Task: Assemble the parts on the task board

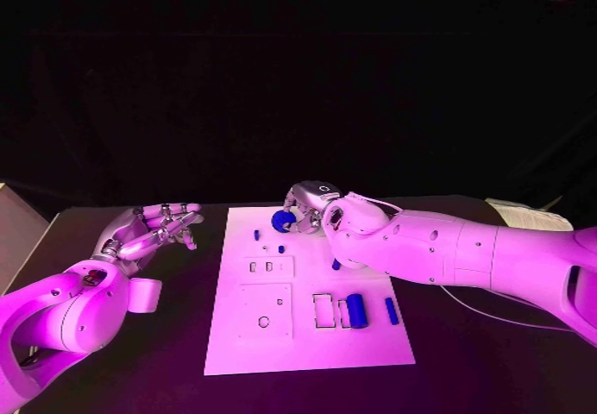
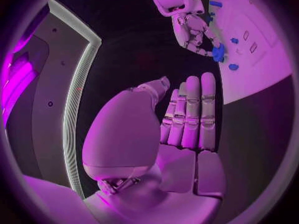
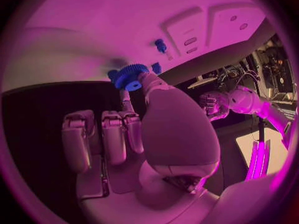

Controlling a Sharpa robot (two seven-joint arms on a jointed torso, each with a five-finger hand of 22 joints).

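A blue gear-shaped part [image 1: 282, 221] is held between the thumb and a finger of the right hand [image 1: 311, 210] above the far edge of the white task board [image 1: 373, 345], which lies in the middle of the black surface [image 1: 124, 379]. In the right wrist view, the toothed rim of the part is seen pinched at the fingertips, the remaining fingers curled toward the palm. The left hand [image 1: 155, 226] is kept beside the board's left edge, fingers extended and apart, nothing grasped. 2 blue bars [image 1: 357, 310] are seen lying on the board's near right portion, beside a rectangular recess.
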